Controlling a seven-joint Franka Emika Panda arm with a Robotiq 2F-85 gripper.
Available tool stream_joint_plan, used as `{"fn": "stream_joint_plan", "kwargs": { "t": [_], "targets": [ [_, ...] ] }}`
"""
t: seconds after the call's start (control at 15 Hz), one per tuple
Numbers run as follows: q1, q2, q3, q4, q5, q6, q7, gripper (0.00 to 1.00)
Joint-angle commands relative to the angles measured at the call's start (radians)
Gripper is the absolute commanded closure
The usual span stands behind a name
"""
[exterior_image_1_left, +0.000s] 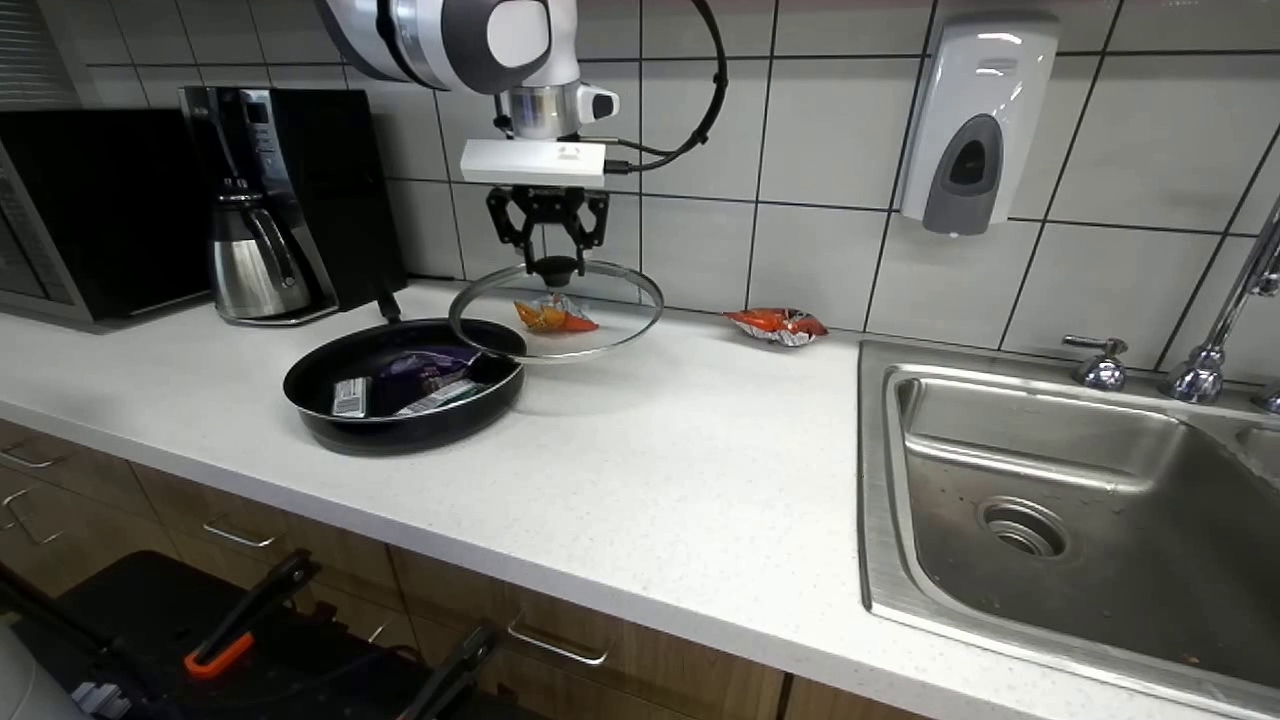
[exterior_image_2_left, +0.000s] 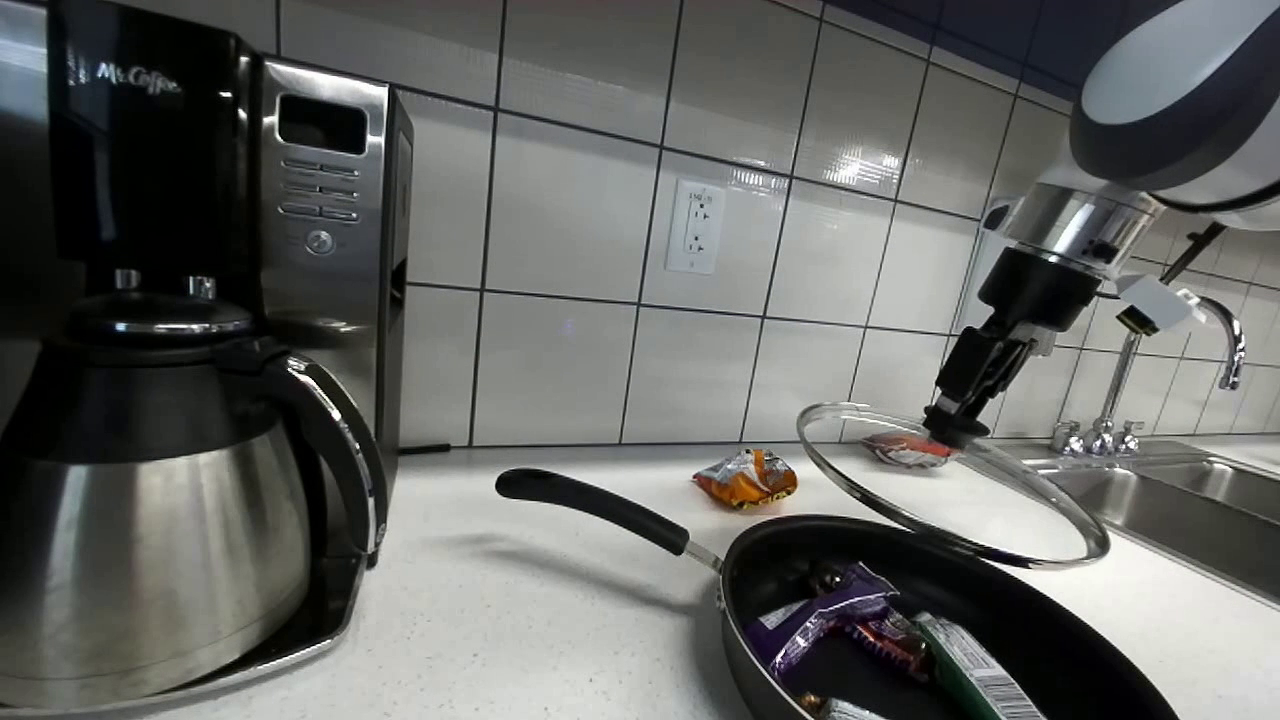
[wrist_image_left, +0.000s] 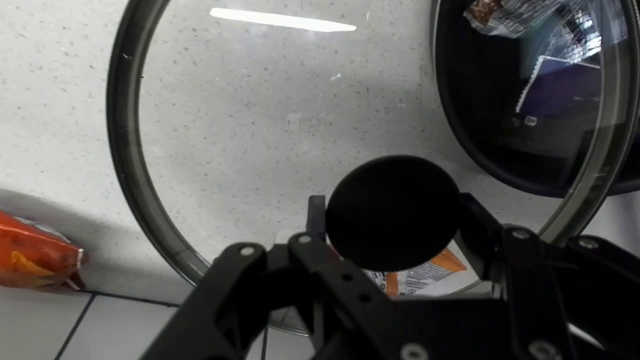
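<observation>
You have the gripper (exterior_image_1_left: 554, 258) pinching the black knob (wrist_image_left: 393, 215) of the glass lid (exterior_image_2_left: 970, 495), its fingers (wrist_image_left: 316, 215) closed against opposite sides of the knob. The lid hangs above the white counter (exterior_image_1_left: 650, 480), directly below your fingertips. In the wrist view its rim (wrist_image_left: 123, 125) overlaps the edge of the black pan (exterior_image_1_left: 400, 435); you can't tell from these views whether the two touch. The pan rests on the counter with a purple packet (exterior_image_2_left: 825, 610), a green-and-white pack (exterior_image_2_left: 975, 670) and other wrappers inside, and its handle (exterior_image_2_left: 590, 505) points back toward the tiled wall (exterior_image_1_left: 820, 130), near the coffee maker (exterior_image_1_left: 330, 190). By that wall an orange packet (exterior_image_2_left: 750, 480) shows through the glass, partly blocked by your gripper in the wrist view, and a red packet (exterior_image_1_left: 778, 325) lies farther along, near the sink (exterior_image_1_left: 885, 560).
</observation>
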Motion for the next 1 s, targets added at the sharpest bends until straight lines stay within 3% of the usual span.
{"fn": "stream_joint_plan", "kwargs": {
  "t": [0.0,0.93],
  "targets": [
    [0.024,-0.033,0.021,0.018,-0.022,-0.037,0.035,0.61],
    [0.130,-0.061,0.117,-0.036,-0.026,-0.047,0.048,0.61]
  ]
}}
